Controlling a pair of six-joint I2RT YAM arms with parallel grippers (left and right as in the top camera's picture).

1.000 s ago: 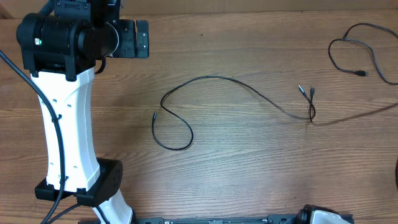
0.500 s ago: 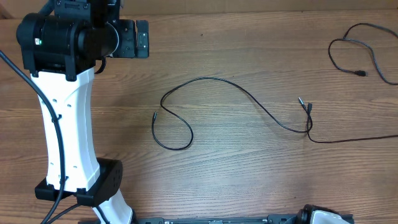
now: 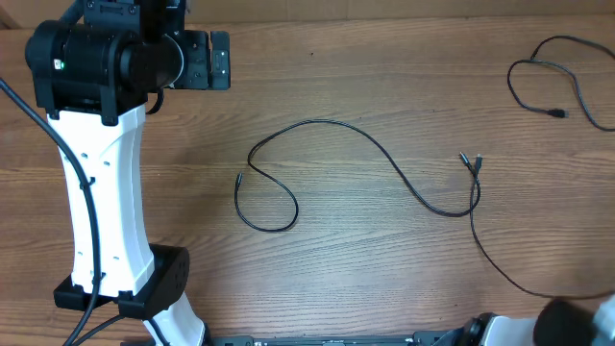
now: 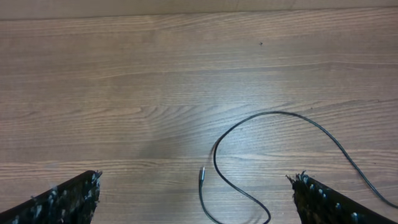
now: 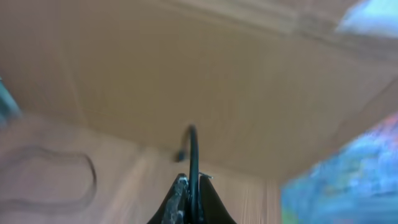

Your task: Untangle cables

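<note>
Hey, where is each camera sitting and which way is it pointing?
Overhead: above the table, facing straight down on the looped cable; the left arm shows at left.
Left wrist: on the left arm, looking down at the table between its own open fingers.
Right wrist: blurred, looking out low across the table; the right gripper, shut, pinches a thin cable.
Shared: overhead and left wrist both show the looped cable's plug end.
</note>
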